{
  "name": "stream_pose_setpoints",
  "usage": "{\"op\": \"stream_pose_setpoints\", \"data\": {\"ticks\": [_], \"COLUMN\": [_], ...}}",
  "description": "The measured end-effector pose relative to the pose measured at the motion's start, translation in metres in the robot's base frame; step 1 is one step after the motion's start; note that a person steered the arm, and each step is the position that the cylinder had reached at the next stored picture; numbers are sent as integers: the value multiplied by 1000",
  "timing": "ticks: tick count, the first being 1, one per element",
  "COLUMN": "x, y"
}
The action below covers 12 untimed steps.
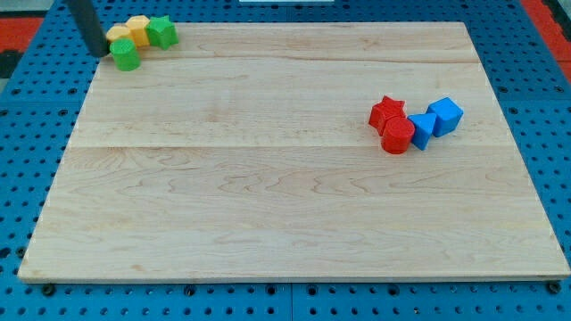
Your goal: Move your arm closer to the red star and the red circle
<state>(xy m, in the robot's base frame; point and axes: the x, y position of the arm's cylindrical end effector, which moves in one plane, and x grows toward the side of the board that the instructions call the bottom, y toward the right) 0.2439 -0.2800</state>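
The desk (268, 178) is a pale wooden board resting on a blue perforated base (27, 116).

Tool: a straight dark rod enters from the view's top left. It has no parts that spread or press together, and it pinches nothing. My tip (101, 53) sits at the desk's top-left corner, just at the left of a small cluster of blocks. Whether the tip touches the nearest block cannot be told.

Cluster at the view's top left:
- a green block (126, 55), a short cylinder, lowest in the cluster and just beside my tip;
- a pale yellow block (119, 34), partly hidden behind the rod;
- a yellow block (138, 28), roughly hexagonal, touching the pale one;
- a second green block (161, 32), star-like, at the cluster's right end.

Cluster at the view's right, at mid-height:
- the red star (387, 111);
- the red circle (398, 135), a short cylinder, touching the star at its lower right;
- a blue block (421, 128), shape unclear, pressed against the red circle's right side;
- a blue cube (445, 115), touching that blue block.

The two red blocks lie well apart from my tip, across most of the desk's width.
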Motion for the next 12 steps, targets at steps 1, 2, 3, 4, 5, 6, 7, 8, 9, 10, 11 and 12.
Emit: {"op": "stream_pose_setpoints", "data": {"ticks": [1,2,3,4,5,6,7,8,9,10,11,12], "x": [-28,-35,-53,-53,-53,-48,-35,-19,41,108,101,21], "y": [5,-24,-6,-6,4,-4,-24,-25,-24,-6,114,201]}}
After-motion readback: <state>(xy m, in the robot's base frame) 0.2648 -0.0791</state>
